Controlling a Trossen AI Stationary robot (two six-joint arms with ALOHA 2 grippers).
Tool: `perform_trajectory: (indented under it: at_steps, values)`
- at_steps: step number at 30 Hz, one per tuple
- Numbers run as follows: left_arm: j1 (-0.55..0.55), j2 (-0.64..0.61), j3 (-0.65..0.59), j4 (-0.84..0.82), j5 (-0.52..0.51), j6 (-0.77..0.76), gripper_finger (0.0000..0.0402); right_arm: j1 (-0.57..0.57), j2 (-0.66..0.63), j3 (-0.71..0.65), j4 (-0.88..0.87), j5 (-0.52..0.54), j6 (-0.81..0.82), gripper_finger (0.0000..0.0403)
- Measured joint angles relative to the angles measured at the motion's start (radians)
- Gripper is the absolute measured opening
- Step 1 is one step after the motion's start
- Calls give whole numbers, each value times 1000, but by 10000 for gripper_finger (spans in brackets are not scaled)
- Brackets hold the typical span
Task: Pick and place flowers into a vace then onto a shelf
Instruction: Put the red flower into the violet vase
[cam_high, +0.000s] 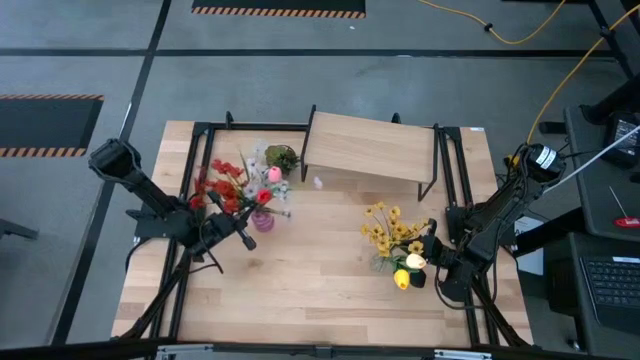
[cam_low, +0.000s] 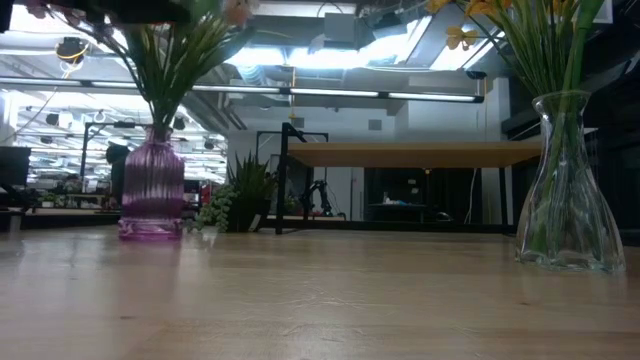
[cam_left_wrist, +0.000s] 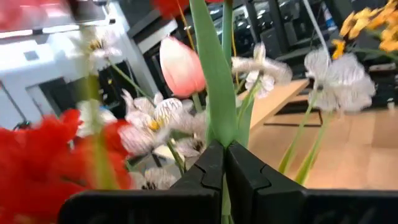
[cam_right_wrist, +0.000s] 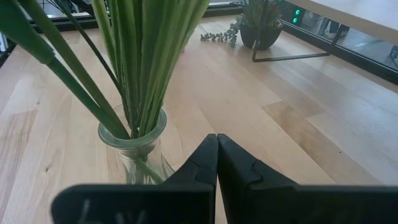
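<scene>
A purple ribbed vase (cam_low: 152, 190) stands on the table's left half (cam_high: 262, 222) with red, white and pink flowers (cam_high: 240, 185) in it. My left gripper (cam_left_wrist: 224, 163) is right beside them, shut on a green flower stem next to a pink tulip bud (cam_left_wrist: 182, 65). A clear glass vase (cam_low: 568, 190) with yellow flowers (cam_high: 390, 232) stands on the right half. My right gripper (cam_right_wrist: 217, 155) is shut and empty, just on the right of that vase (cam_right_wrist: 134, 140). The light-wood shelf (cam_high: 370, 145) stands at the far edge. My left gripper pinches a broad green stem or leaf (cam_left_wrist: 219, 134) between its two fingers, coming roughly level from the table's left. The stem stands upright and runs up past the fingers among the other blooms. Its lower end is hidden by the gripper.
A small potted leafy plant (cam_high: 281, 157) sits by the shelf's left legs, close behind the purple vase. Black frame rails (cam_high: 195, 160) run along the table's left and right sides. Bare wood (cam_high: 320, 270) lies between the two vases and toward the near edge.
</scene>
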Motion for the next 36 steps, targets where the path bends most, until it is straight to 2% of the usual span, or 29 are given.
perform_trajectory:
  at_steps: [6,13,19,29,32,36]
  values:
    - [0,0,0,-111,-10,-121,3,0,0,0,0,0,4,12]
    - [-29,0,0,-134,-11,-172,3,0,0,0,0,0,4,12]
    - [-78,0,0,-134,-96,-174,3,0,0,0,0,0,4,12]
    - [-100,0,0,-134,-100,-100,4,0,0,0,0,0,6,12]
    - [-100,0,0,-134,-100,-78,16,0,0,0,0,0,6,12]
    - [-108,0,0,-134,-100,-61,50,0,0,0,0,0,6,12]
